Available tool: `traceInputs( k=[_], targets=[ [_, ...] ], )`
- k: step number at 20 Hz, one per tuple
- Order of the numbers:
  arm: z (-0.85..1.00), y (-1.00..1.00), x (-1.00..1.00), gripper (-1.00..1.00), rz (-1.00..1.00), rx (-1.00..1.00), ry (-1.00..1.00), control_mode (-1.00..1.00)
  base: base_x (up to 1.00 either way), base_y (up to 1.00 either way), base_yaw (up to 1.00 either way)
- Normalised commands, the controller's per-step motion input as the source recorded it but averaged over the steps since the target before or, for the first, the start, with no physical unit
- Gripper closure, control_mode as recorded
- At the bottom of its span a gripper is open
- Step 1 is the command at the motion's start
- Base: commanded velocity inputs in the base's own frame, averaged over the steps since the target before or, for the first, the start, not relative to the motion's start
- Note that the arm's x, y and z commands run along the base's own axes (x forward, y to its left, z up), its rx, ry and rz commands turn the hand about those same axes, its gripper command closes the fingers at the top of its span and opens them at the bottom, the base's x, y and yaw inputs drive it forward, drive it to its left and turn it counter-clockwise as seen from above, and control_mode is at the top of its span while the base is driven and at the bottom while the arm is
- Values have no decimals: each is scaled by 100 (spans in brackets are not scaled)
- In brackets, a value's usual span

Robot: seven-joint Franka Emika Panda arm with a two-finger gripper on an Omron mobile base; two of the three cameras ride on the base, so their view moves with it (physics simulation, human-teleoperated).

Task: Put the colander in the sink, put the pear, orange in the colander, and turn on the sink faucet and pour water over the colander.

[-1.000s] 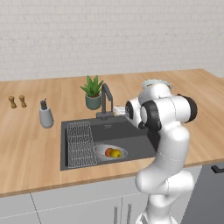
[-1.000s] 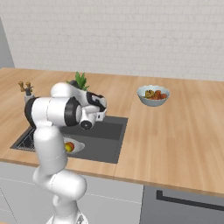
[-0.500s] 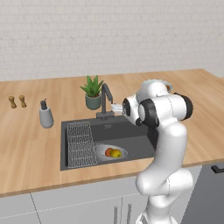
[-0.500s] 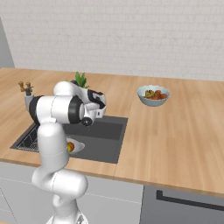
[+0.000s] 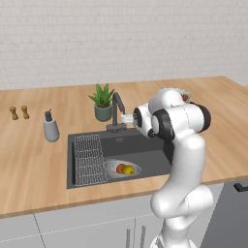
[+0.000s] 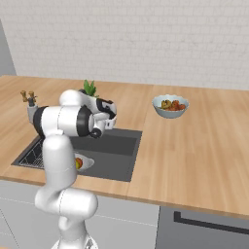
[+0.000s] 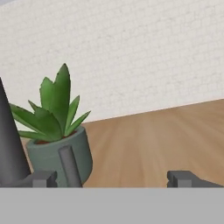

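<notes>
Hand view: gripper point(image 7: 111, 178) spread wide, grasping nothing | beside sink faucet point(image 5: 116, 112), back edge of sink point(image 5: 150, 156) | colander point(image 5: 122, 168) holding pear point(image 5: 128, 170), orange point(image 5: 120, 168)

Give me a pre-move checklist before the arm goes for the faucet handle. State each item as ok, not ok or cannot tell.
1. Colander sits inside the sink, right of the wire rack: ok.
2. Orange and pear lie in the colander: ok.
3. Gripper has its jaws spread wide and holds nothing: ok.
4. Gripper is level with the sink faucet and close on its right side: ok.
5. Water running from the spout: not ok, no stream is visible yet.
6. Spout aimed over the colander: cannot tell from these angles.
7. Potted plant stands right behind the faucet, close to the approach path: cannot tell if there is room.
</notes>
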Motion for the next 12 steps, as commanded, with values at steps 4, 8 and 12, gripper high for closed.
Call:
traceInputs(
  k=[4,8,12],
  targets=[
    [0,1,16,-100,0,0,0,-100,0,0,0],
    [0,4,13,-100,0,0,0,-100,0,0,0],
    [0,10,11,-100,0,0,0,-100,0,0,0]
  ],
)
